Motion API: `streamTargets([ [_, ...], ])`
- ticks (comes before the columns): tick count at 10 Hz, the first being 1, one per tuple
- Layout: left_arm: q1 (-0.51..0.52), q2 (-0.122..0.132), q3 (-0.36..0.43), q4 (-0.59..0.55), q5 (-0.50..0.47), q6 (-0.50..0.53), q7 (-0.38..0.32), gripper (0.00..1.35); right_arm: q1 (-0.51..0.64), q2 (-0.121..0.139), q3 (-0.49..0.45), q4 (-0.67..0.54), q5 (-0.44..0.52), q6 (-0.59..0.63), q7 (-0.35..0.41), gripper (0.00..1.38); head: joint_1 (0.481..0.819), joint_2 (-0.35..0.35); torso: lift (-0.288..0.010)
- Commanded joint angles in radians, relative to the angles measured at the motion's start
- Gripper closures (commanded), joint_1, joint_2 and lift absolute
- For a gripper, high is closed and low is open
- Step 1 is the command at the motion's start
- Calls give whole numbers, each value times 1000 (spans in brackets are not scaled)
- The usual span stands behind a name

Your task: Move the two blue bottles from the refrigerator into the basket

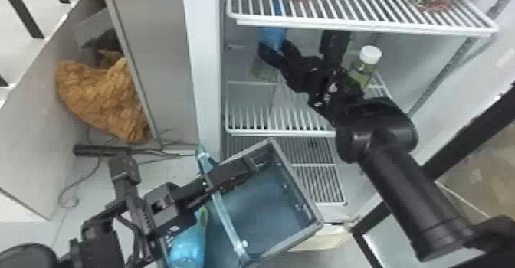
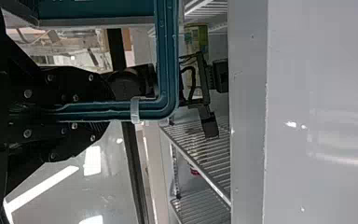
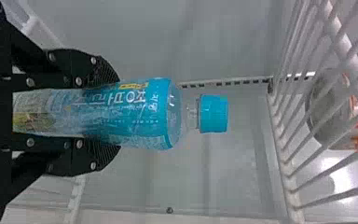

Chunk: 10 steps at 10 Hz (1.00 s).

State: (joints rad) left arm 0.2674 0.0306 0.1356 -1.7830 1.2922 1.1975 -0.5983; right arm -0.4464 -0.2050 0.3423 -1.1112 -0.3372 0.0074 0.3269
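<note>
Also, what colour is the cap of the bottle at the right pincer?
The cap is turquoise blue, seen best in the right wrist view.

In the head view, I see smooth, matt plastic on the basket (image 1: 297, 183) at six o'clock and shiny plastic on the blue bottle (image 1: 273, 35) at twelve. The wire shelf (image 1: 364, 26) at one looks like smooth coated metal.

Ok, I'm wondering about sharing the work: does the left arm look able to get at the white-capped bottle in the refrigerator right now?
Probably not: the left gripper is closed on the basket, and in the head view the right arm partly covers the white-capped bottle.
</note>
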Motion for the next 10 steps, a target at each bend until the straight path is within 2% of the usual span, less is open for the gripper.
streamTargets([
  [1,0,2,0,0,0,0,0,1199,17,-1,-3,-17,-2,-5,1,1271,695,-101,-220],
  [3,3,3,0,0,0,0,-1,1199,90,-5,-41,-115,12,-5,3,1273,695,-99,-220],
  [5,3,3,2,0,0,0,-1,1199,206,-8,-115,-274,28,20,1,1273,695,-105,-220],
  [10,12,6,2,0,0,0,-1,1199,454,-16,-211,-601,24,125,17,1273,695,-137,-220],
])
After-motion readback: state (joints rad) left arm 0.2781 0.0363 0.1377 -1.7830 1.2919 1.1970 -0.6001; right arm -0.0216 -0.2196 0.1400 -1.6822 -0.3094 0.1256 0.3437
